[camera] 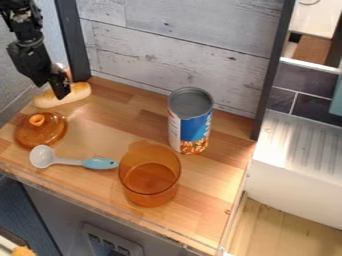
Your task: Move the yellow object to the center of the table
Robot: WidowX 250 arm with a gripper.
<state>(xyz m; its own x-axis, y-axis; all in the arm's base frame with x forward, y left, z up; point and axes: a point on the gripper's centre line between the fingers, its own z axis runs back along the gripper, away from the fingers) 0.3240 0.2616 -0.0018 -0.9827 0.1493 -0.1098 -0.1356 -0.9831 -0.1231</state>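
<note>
Your yellow thing looks like the long, pale yellow bun [81, 91], lying at the back left corner of the wooden table [207, 192], near the wall [180, 57]. Your black gripper [62, 94] points down at it and hides part of its middle. You can't tell from here if they touch, or if the jaws are apart, together or clamped on the bun. Just in front of the bun you have a round orange lid [41, 135] with a knob on top. Next comes a spoon [42, 157] with a blue handle, pointing at a see-through orange pot [151, 182]. Behind the pot stands a tall can [191, 122].
</note>
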